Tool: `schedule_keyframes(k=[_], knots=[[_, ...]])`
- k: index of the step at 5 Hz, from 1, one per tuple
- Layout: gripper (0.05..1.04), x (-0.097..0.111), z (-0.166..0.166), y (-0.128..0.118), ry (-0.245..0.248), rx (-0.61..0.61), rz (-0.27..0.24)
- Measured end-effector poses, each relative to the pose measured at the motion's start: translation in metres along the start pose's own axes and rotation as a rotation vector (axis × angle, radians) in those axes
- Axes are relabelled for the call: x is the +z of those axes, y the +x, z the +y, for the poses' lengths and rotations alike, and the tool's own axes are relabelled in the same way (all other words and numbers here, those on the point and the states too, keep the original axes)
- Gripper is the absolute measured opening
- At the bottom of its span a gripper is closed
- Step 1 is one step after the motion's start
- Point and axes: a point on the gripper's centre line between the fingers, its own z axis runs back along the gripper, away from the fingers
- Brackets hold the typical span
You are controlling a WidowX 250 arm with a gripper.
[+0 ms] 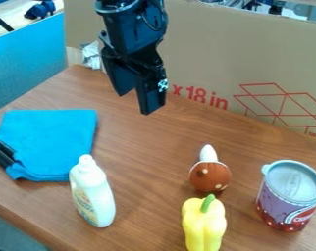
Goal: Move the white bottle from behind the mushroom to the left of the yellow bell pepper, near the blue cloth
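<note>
End effector hanging released over surface, blue cloth nearest

Cardboard sheet [206, 49] along the far edge, red print and line drawing; wooden surface [147, 162], brown grain; end effector [136, 102] black, fingers apart, nothing between them; blue cloth [52, 139] on the left of the view, soft, folded into a rough square, long axis hard to tell; can [290, 201] near right edge, upright, cylindrical, purple and red side, pale round top with rim tab, contents hidden; bottle [93, 196] just beside cloth, white, smooth, capped end toward far side, contents hidden; pepper [203, 228] yellow, glossy, lobed, green stem toward far side; brown toy [210, 175] rounded, pale spots, white tip toward far side; dark pieces [5, 154] at cloth's left edge.
</note>
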Motion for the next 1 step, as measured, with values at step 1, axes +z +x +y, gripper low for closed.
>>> schedule_keyframes(k=[1], knots=[[1.001,0.0003,0.0001,0.0004,0.001,0.0,-0.001]])
